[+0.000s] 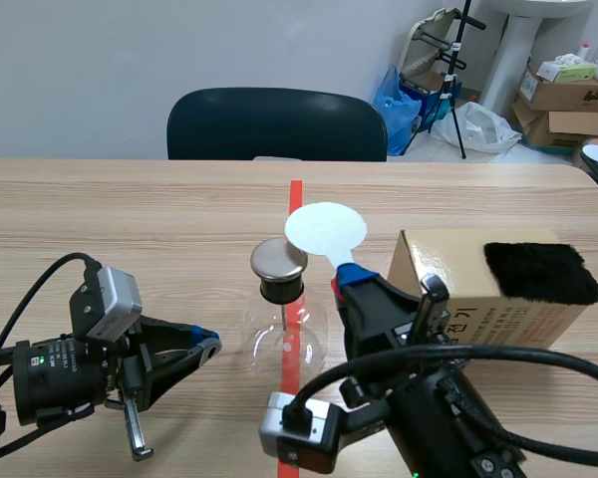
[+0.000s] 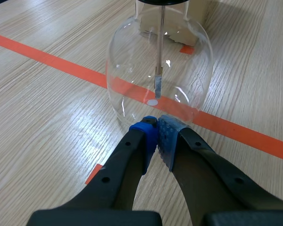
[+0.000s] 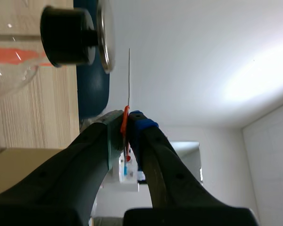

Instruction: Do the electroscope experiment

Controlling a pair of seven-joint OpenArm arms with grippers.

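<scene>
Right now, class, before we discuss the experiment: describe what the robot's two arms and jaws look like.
Both arms are black, with thick two-fingered jaws tipped by blue dotted pads. Each wrist carries a silver-grey camera box and black cables; the left arm shows a green light.

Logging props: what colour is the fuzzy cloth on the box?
The fuzzy cloth is black; scene view.

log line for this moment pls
left gripper: shut, at electroscope flask base | right gripper: shut on white disc, near metal cap
</scene>
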